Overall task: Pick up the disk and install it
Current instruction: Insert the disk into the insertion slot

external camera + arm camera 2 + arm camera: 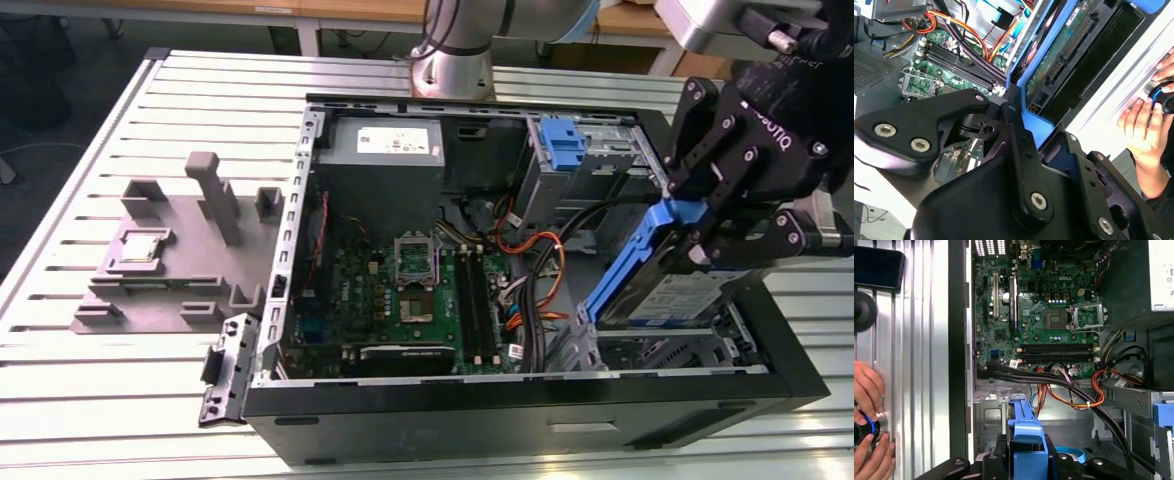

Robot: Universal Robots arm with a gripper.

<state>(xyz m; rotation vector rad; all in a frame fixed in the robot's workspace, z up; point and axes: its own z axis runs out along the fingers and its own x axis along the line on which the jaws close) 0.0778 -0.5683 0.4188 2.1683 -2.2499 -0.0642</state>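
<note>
One slatted aluminium table [80, 400] carries everything in the scene. At the exterior view's left, a grey moulded plastic fixture [180, 285] with upright posts rests on it, and a small square silver chip [140, 246] lies in a recess of that fixture. Just beside the fixture is an open black tower computer case [534, 415], laid on its side with the interior facing up. Within it, a green motherboard [400, 290] covers the floor and a silver-grey boxed power supply [387, 145] sits against the far wall. Orange and black cables [534, 265] loop across the middle. Further right, a bare blue plastic bracket [561, 145] stands in the drive cage at the far corner. At the exterior view's right, the black two-fingered gripper [714, 245] is clamped on the disk [687, 295]. The disk is a flat silver-grey hard drive with a white-and-blue label, framed by a blue plastic carrier. It is held tilted, clear of the table, over the metal drive bay at the case's near right corner; whether it touches the bay cannot be told. In the second wrist view the disk's underside shows as a green circuit board. In both wrist views a person's hand [1144, 130] [869, 400] rests on the table outside the case, its fingers around a round black knob [866, 430].
</note>
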